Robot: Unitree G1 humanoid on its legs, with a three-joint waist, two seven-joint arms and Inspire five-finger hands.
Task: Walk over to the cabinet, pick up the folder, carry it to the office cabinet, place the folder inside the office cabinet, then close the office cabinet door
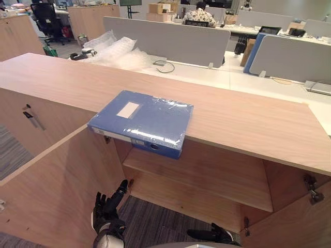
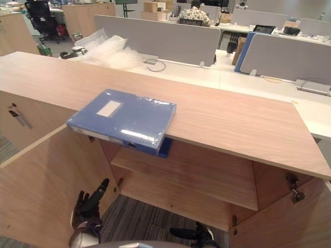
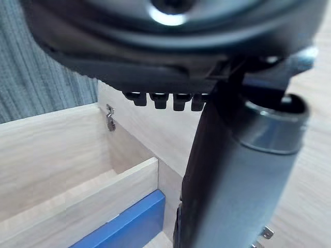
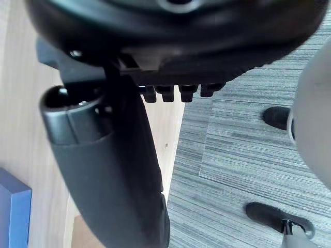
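A blue folder [image 1: 142, 119] wrapped in clear film lies flat on the wooden cabinet top [image 1: 248, 119], its near end overhanging the front edge. Below it the cabinet stands with both doors swung out and a bare shelf [image 1: 207, 175] inside. My left hand [image 1: 108, 212] hangs low in front of the left door [image 1: 51, 186], fingers straight and holding nothing. My right hand [image 1: 217, 235] is low near the cabinet's floor, relaxed and holding nothing. Both hands are well below the folder. The folder's blue edge [image 3: 124, 225] also appears past the left hand's fingers.
The right door [image 1: 295, 222] juts out at the lower right. Behind the cabinet are white desks with grey partitions [image 1: 165, 39], bubble wrap [image 1: 116, 51] and a cable. A person [image 1: 199, 14] sits far back. Grey striped carpet [image 1: 150, 222] covers the floor.
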